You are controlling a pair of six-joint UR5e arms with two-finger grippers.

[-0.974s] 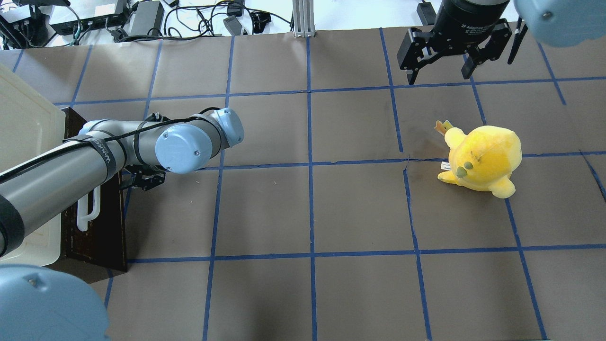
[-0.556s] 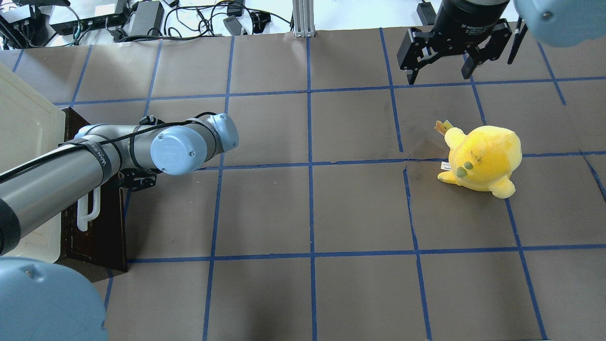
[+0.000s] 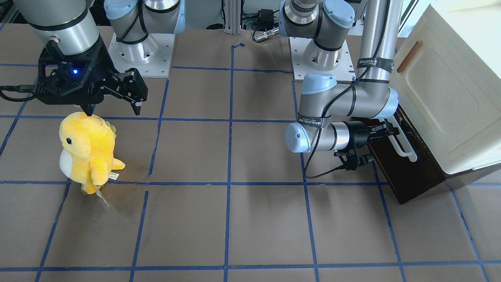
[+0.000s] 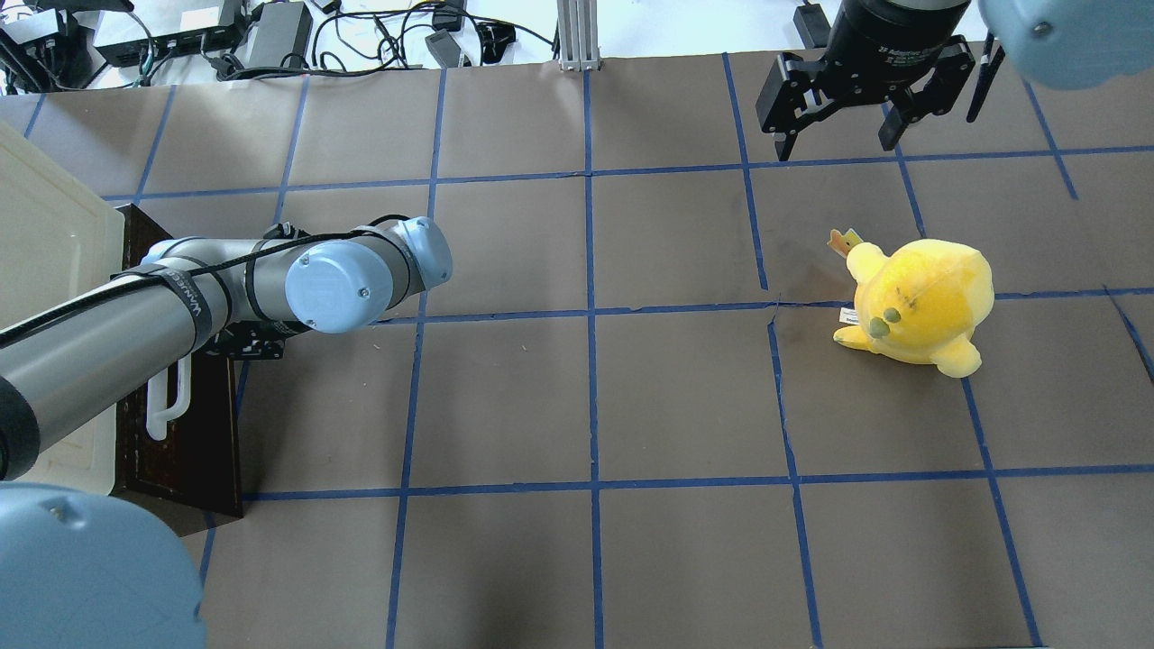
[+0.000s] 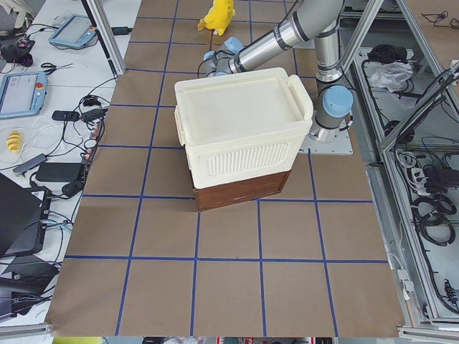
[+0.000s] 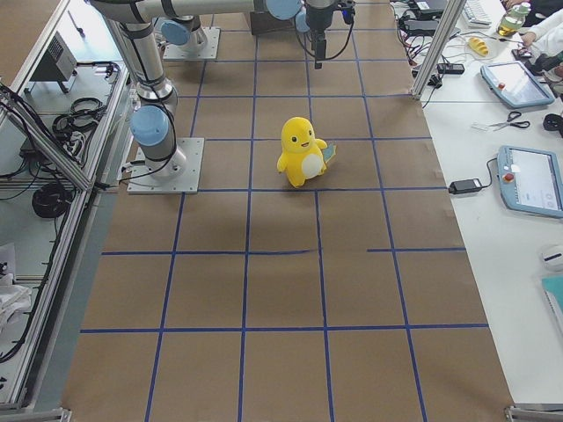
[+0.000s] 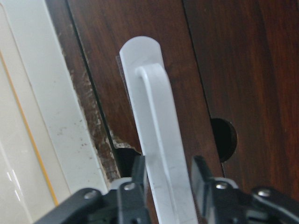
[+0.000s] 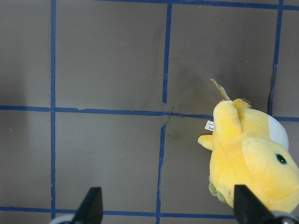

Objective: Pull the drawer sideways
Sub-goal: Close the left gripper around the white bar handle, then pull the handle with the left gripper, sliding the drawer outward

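The drawer has a dark brown wooden front and a long white bar handle. It sits closed under the cream-white cabinet at the table's left end and also shows in the overhead view. My left gripper reaches sideways onto the handle. In the left wrist view the handle runs between the two fingers of the left gripper, which are closing around it. My right gripper is open and empty, high over the far right of the table.
A yellow plush toy stands on the right half of the table, just below my right gripper. The table is brown paper with a blue tape grid. Cables and power boxes lie past the far edge.
My left arm has moved left toward the drawer front, bringing the gripper onto the white handle. The drawer, the right arm and the plush toy have not moved.
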